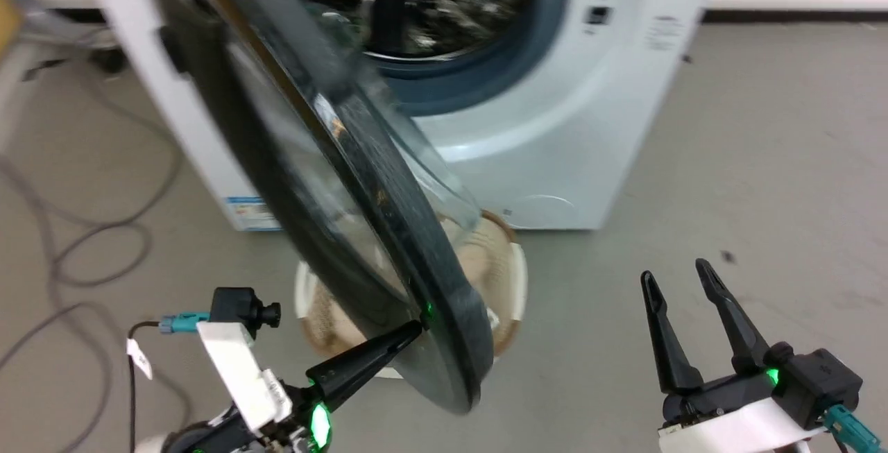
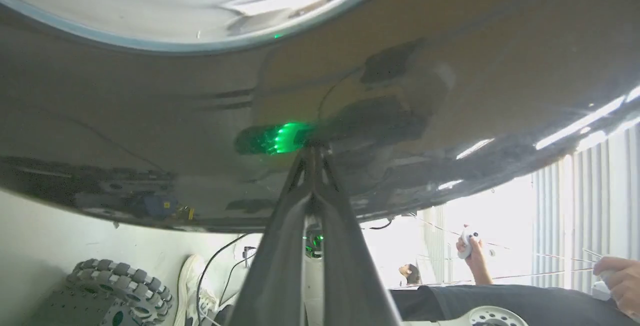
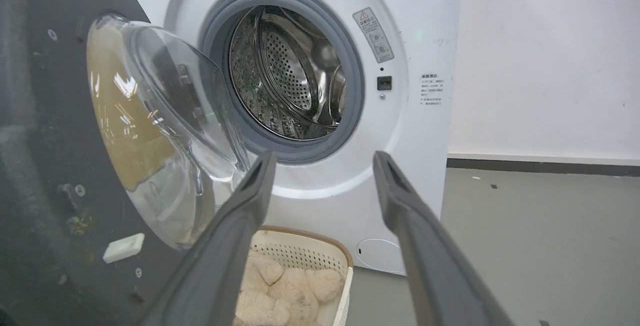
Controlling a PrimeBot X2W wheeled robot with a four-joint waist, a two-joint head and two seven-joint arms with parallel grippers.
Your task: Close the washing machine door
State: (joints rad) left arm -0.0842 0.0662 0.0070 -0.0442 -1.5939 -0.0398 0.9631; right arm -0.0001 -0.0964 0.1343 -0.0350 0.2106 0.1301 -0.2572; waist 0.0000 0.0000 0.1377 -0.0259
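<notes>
A cream laundry basket stands on the grey floor, holding fluffy beige items. Dark cables trail across the floor. Elsewhere, a person's hand holds a white controller, and a white shoe rests nearby.

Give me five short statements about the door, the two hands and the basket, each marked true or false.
1. The door is latched shut. False: it stands open, leaving the drum exposed.
2. The left hand has its shut tips against the door's outer face. True.
3. The right hand grips the door's rim. False: it is open and apart from the door.
4. The basket sits in front of the machine. True.
5. The basket is empty. False: pale fluffy items lie in it.
</notes>
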